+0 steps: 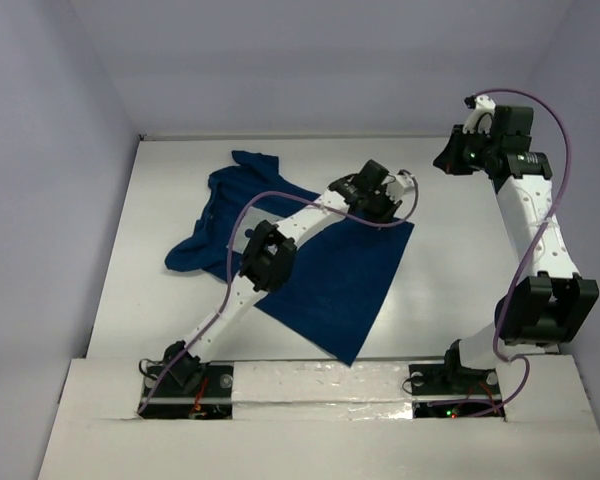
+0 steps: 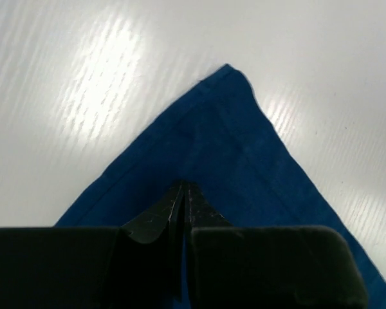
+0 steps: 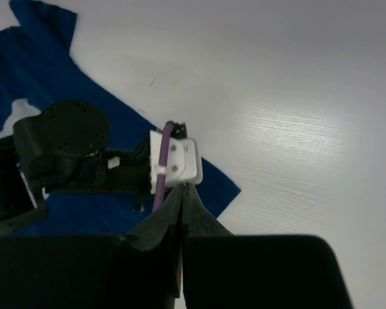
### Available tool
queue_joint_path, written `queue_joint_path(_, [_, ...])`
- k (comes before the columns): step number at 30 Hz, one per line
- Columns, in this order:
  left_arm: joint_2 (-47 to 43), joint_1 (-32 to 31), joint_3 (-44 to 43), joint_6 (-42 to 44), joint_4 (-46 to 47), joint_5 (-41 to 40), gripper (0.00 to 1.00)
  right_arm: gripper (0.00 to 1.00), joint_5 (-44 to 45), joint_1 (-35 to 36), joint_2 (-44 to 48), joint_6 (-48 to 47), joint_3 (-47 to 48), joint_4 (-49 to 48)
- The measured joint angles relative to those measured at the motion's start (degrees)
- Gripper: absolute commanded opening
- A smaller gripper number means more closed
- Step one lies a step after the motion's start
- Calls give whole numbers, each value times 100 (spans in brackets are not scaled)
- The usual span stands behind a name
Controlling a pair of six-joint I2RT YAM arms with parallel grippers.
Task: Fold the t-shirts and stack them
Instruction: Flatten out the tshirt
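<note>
My left claw (image 2: pixel 183 196) is pressed fully shut, its tips down on the dark navy-blue cloth short-sleeved t-shirt (image 1: pixel 330 275), just inside the pointed hemmed corner that reaches toward the right side of the white bench (image 1: pixel 460 290). I cannot tell whether any cloth is nipped between the tips. From that corner the shirt spreads back under my left arm: one corner points at the near edge, and the rumpled part lies toward the left edge and far side. My right claw (image 3: pixel 182 199) is also shut and holds nothing, raised near the far right corner, apart from the shirt.
</note>
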State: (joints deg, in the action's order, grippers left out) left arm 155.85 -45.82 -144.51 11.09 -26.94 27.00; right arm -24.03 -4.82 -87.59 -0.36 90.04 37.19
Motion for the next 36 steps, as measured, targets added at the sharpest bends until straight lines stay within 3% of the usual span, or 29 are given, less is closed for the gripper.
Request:
queue_joint_path(7, [52, 573, -76, -1231, 415, 542, 4, 0, -341, 2, 122, -37, -11, 74])
queue_joint_path(10, [-76, 874, 160, -1331, 756, 629, 11, 6, -439, 44, 61, -435, -33, 321])
queue_joint_path(13, [-527, 1095, 887, -1314, 940, 525, 16, 8, -446, 170, -168, -970, -125, 629])
queue_joint_path(18, [-1646, 1449, 2009, -1169, 1099, 437, 14, 7, -402, 717, -927, -1773, -313, 1250])
queue_joint_path(23, [-3530, 2190, 4039, -667, 1537, 417, 12, 12, -221, 2087, -1233, -2291, -925, 1696])
queue_joint_path(27, [-4712, 2833, 5149, -72, 1543, 398, 5, 4, -262, 3051, -1305, -2496, -918, 1947])
queue_joint_path(33, [-5379, 2994, 6588, 732, 1309, 352, 0, 2, -103, 3550, -1598, -2643, -1003, 2002])
queue_joint_path(36, [-5436, 3217, 7298, 1025, 1051, 326, 0, 2, 13, 4155, -1648, -2669, -1115, 2009])
